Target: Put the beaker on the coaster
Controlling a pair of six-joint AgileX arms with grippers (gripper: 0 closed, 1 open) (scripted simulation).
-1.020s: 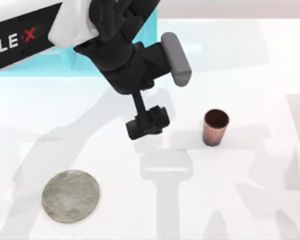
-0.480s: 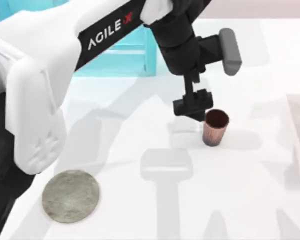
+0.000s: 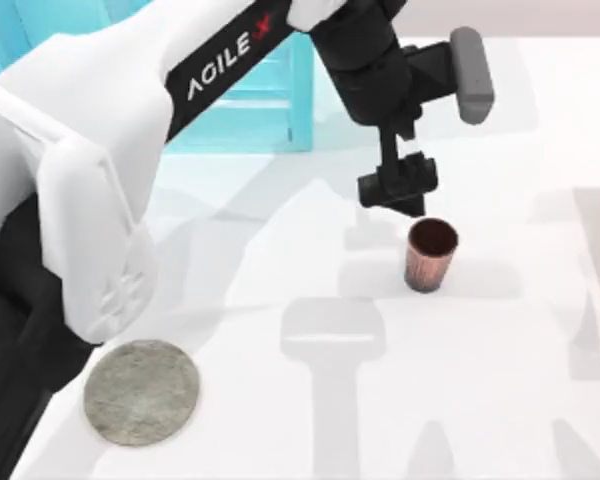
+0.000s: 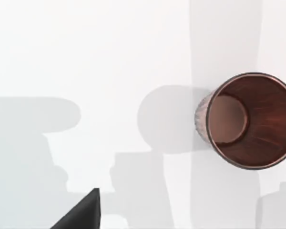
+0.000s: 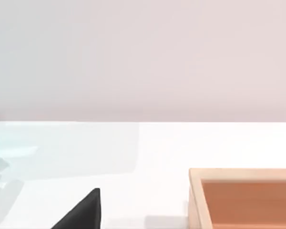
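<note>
The small copper-brown ribbed beaker [image 3: 432,255] stands upright right of centre, well apart from the flat grey stone-like coaster [image 3: 141,392] at near left. The left gripper [image 3: 399,186] hovers just beyond it, holding nothing; finger spread I cannot tell. Step: approach. Next it must descend and grasp.

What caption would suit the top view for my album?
Left gripper hovers just behind the upright beaker, while the grey coaster waits at the table's near left.

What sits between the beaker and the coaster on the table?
Nothing visible: bare table lies between the beaker and the coaster. The left pincer hangs just beyond the beaker's rim, off that path.
</note>
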